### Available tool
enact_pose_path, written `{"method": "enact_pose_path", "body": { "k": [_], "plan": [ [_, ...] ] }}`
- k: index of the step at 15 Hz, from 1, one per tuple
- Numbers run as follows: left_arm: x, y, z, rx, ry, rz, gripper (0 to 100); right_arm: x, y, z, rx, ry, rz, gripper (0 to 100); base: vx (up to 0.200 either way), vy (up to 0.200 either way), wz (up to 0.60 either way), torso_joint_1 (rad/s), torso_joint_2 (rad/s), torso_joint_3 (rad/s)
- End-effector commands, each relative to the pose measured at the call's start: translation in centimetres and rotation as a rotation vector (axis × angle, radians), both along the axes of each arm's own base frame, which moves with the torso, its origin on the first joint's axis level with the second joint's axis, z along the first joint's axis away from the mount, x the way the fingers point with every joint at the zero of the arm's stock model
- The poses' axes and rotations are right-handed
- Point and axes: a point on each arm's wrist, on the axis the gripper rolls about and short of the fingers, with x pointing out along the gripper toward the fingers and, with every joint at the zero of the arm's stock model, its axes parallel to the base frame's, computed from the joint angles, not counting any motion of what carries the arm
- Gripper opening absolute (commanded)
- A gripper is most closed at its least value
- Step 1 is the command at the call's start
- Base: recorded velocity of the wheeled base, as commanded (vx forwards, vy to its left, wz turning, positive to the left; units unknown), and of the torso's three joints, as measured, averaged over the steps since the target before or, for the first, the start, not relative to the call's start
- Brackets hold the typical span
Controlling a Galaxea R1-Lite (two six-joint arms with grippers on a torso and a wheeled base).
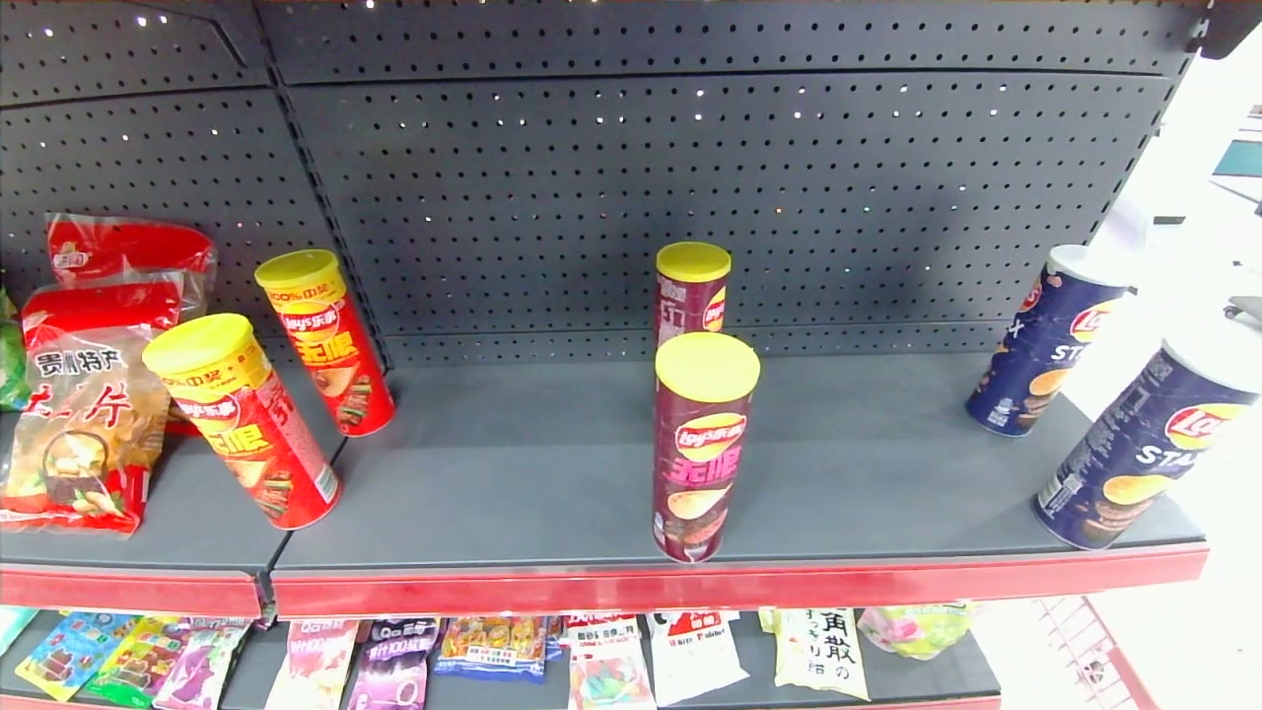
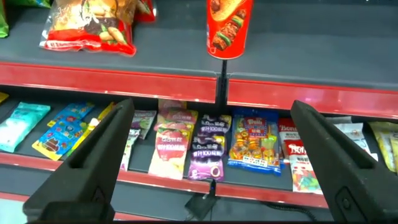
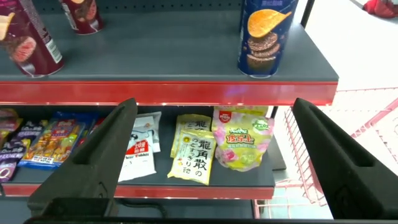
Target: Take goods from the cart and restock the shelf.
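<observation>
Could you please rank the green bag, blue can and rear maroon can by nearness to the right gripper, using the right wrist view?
1. Green bag, lower shelf, before the right gripper.
2. Blue can, upper shelf front edge.
3. Rear maroon can, farther back.

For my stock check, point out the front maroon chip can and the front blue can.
Front maroon chip can (image 1: 704, 449): head view, label middle.
Front blue can (image 1: 1139, 449): head view, side wall.

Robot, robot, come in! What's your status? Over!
Left tool open, holding nothing. Right tool open, holding nothing. Shelf has chip cans with gaps between. Nothing seen in the way. Over.
</observation>
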Motion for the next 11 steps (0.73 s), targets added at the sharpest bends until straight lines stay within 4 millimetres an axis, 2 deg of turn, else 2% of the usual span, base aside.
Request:
{"method": "enact_pose_path", "body": {
  "k": [1,11],
  "plan": [
    [0.01,0.00,0.00,0.000,0.002,0.001,100,0.00,0.00,0.00,0.000,-0.001,0.001,100,0.000,0.000,0.00,0.000,0.00,0.000],
    [0.01,0.00,0.00,-0.002,0.002,0.003,100,0.00,-0.06,0.00,-0.003,-0.001,-0.028,100,0.000,0.000,0.00,0.000,0.00,0.000]
  ]
}}
